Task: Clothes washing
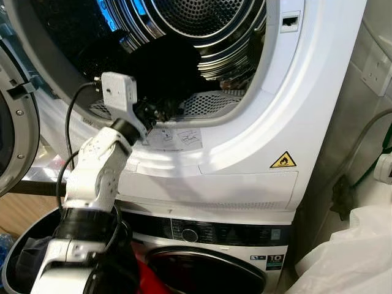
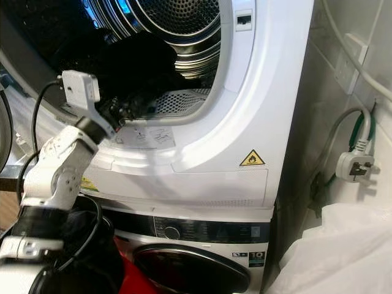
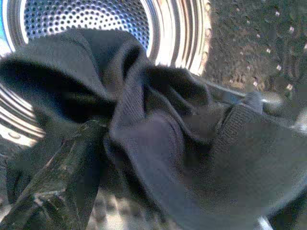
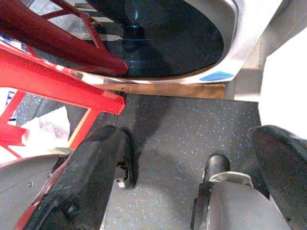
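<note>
A dark garment [image 1: 165,64] lies bunched in the mouth of the upper machine's steel drum [image 1: 202,18]. My left arm reaches up to the drum's lower lip, where my left gripper [image 1: 156,114] is open at the garment's near edge. In the left wrist view the dark garment [image 3: 158,143] folds tightly against one black finger [image 3: 62,182]; the other finger is hidden under cloth. My right gripper [image 4: 192,163] hangs low and open over the speckled floor, holding nothing.
The upper machine's door [image 1: 15,122] stands open at the left. A front-loading washer [image 1: 202,269] sits below. A dark basket [image 1: 12,269] is at bottom left, a red frame [image 4: 53,81] near the floor, and a white bag [image 1: 355,251] and wall plug [image 2: 355,164] at right.
</note>
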Tool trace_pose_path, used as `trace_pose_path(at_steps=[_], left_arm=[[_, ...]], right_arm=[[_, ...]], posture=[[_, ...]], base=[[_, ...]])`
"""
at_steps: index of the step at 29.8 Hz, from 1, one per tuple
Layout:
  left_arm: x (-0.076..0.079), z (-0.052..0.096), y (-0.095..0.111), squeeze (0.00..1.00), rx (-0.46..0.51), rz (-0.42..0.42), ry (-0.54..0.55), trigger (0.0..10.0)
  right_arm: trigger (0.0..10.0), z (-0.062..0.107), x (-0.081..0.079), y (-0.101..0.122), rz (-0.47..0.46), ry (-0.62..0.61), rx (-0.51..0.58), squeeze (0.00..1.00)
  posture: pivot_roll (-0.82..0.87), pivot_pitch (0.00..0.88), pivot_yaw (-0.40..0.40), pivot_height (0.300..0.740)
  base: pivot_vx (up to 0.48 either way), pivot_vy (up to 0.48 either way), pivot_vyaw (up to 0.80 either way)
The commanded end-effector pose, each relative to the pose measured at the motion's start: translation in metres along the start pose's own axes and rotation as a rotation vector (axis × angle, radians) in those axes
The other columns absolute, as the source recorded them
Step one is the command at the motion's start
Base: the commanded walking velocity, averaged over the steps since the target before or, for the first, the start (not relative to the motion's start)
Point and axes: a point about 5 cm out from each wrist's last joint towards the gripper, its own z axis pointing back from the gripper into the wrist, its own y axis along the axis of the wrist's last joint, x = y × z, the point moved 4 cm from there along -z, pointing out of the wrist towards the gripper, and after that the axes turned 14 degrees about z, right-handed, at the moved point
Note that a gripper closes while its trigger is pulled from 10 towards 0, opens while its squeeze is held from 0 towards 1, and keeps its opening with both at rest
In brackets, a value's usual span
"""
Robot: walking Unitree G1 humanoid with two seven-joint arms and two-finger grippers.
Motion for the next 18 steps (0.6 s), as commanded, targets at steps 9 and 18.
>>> trace_pose_path(at_steps=[9, 18], left_arm=[[-0.025, -0.042, 0.016, 0.0, 0.035, 0.113, 0.103, 10.0], [-0.015, -0.072, 0.027, 0.0, 0.004, 0.324, 0.118, 10.0]], right_arm=[[10.0, 0.001, -0.004, -0.002, -0.008, 0.009, -0.007, 0.0], [10.0, 0.001, -0.002, -0.006, -0.014, 0.002, -0.013, 0.0]], posture=[[-0.02, 0.0, 0.178, 0.74], [-0.06, 0.0, 0.186, 0.74]], base=[[0.0, 0.0, 0.0], [0.0, 0.0, 0.0]])
